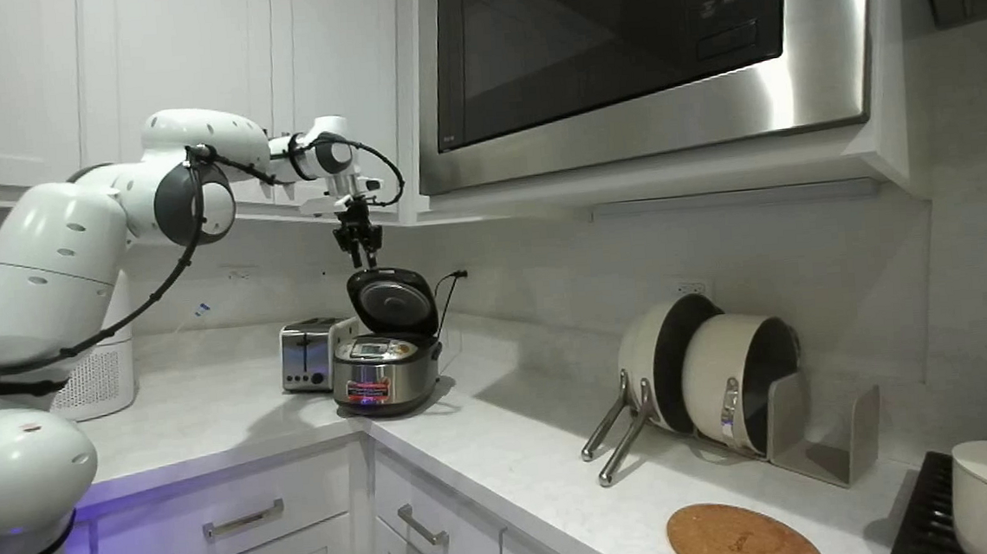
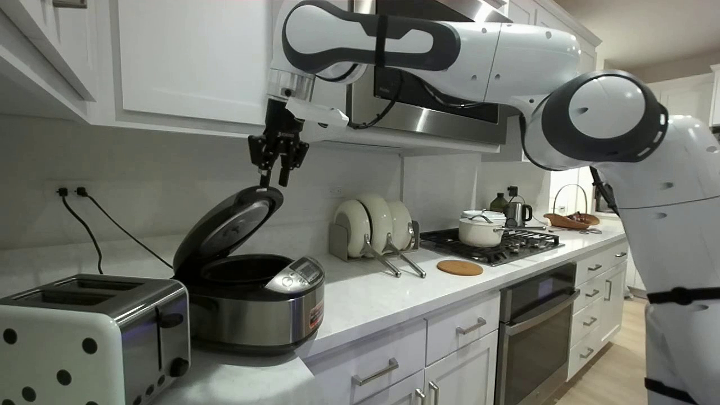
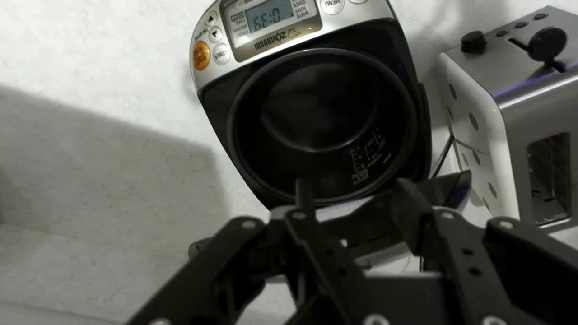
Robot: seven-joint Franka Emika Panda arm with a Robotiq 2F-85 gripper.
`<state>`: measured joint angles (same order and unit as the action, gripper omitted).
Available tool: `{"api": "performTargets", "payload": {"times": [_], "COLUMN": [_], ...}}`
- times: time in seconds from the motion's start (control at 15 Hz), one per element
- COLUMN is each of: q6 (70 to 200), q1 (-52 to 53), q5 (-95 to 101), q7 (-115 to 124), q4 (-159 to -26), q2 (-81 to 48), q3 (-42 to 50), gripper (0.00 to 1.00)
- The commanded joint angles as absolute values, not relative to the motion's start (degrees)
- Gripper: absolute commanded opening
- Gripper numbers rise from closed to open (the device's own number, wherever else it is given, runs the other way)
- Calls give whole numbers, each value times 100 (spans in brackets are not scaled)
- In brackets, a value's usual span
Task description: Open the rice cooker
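The rice cooker (image 1: 388, 389) stands at the counter's corner; it also shows in an exterior view (image 2: 247, 323) and the wrist view (image 3: 275, 49). Its dark lid (image 2: 225, 230) stands raised and tilted back on its hinge, and the black inner pot shows empty in the wrist view. My gripper (image 2: 274, 181) points down just above the lid's raised edge, also in an exterior view (image 1: 364, 260). In the wrist view its fingers (image 3: 354, 187) are apart, with the lid's dark edge (image 3: 370, 219) seen beyond the gap. I cannot tell whether a fingertip touches the lid.
A silver toaster (image 2: 154, 315) stands close beside the cooker. Power cords (image 2: 126, 228) run from the wall behind. White pans (image 1: 727, 382) stand in a rack along the counter, with a cork mat (image 1: 742, 538) nearer. A microwave (image 1: 617, 51) and cabinets hang above.
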<state>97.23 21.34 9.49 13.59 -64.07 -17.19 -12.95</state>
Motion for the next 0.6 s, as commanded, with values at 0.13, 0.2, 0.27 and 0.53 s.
{"api": "performTargets", "payload": {"times": [0.13, 0.2, 0.27, 0.53], "q6": [10184, 10184, 10134, 10082], "q1": [1760, 1725, 1686, 1574], "q5": [161, 111, 61, -44], "q7": [1051, 1065, 1028, 1047], "q4": [-7183, -7285, -7388, -7879], "q2": [-832, -707, -587, -128], "q3": [-1297, -1278, -1263, -1205], "gripper": [97, 100, 100, 100]}}
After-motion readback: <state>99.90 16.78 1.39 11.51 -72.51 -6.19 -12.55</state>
